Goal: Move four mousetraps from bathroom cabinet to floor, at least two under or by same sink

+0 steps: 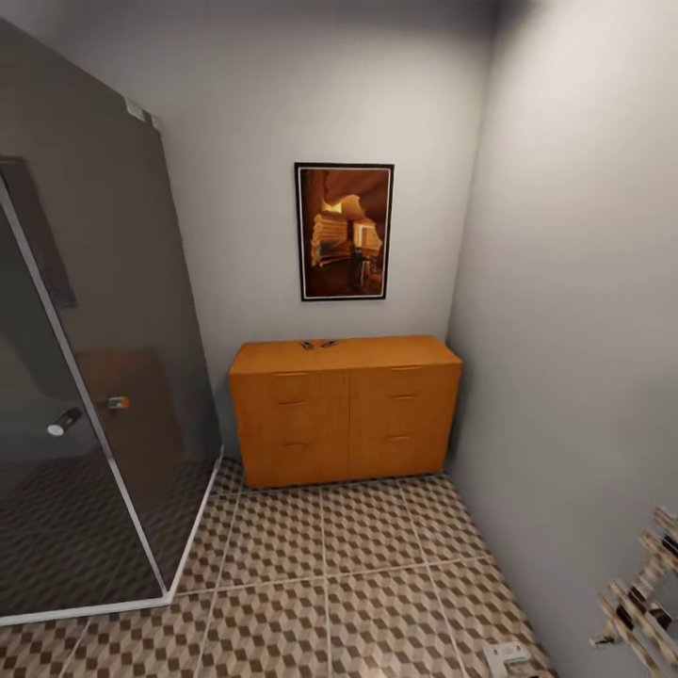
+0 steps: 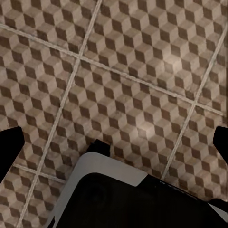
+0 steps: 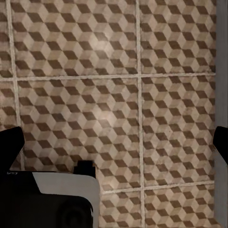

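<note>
Cube-patterned bathroom floor (image 1: 377, 574), orange-brown cabinet (image 1: 347, 414) standing on it, small dark mousetraps (image 1: 317, 345) on the cabinet top

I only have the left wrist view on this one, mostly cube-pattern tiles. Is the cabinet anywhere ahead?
Observer: Yes. The head view has the cabinet straight ahead against the far wall, drawer fronts shut.
Operator: Any mousetraps out yet?
Observer: Two small dark things lie on its top near the back edge; they are too small to identify.
Operator: What flanks the way there?
Observer: A glass shower enclosure on the left and a side wall on the right.
</note>
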Motion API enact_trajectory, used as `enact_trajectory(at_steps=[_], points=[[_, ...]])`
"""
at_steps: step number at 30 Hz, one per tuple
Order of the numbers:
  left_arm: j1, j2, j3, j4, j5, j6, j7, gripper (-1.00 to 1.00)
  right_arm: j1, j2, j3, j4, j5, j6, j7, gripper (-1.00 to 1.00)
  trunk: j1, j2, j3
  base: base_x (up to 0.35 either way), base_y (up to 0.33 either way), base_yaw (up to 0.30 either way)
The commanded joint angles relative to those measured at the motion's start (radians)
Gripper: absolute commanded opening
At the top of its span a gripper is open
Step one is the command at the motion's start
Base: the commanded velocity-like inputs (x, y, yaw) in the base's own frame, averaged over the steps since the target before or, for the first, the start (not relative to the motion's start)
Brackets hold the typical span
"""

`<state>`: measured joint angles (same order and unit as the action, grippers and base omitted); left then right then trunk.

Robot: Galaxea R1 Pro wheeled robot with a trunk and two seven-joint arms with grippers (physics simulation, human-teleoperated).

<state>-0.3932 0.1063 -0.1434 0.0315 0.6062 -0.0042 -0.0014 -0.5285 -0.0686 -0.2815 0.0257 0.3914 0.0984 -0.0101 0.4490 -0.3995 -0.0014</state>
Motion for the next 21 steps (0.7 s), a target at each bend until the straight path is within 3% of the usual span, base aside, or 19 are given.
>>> enact_trajectory(at_steps=[1,21], points=[[-0.001,0.0,-0.008,0.002,0.007,0.0,0.0,1.0,-0.001,0.0,-0.008,0.002,0.01,0.001,-0.001,1.0,0.001,-0.001,0.001,0.342,0.0,0.123],[-0.001,0.0,-0.008,0.002,0.007,0.0,0.0,1.0,-0.001,0.0,-0.008,0.002,0.01,0.001,-0.001,1.0,0.001,-0.001,0.009,0.342,0.0,0.036]])
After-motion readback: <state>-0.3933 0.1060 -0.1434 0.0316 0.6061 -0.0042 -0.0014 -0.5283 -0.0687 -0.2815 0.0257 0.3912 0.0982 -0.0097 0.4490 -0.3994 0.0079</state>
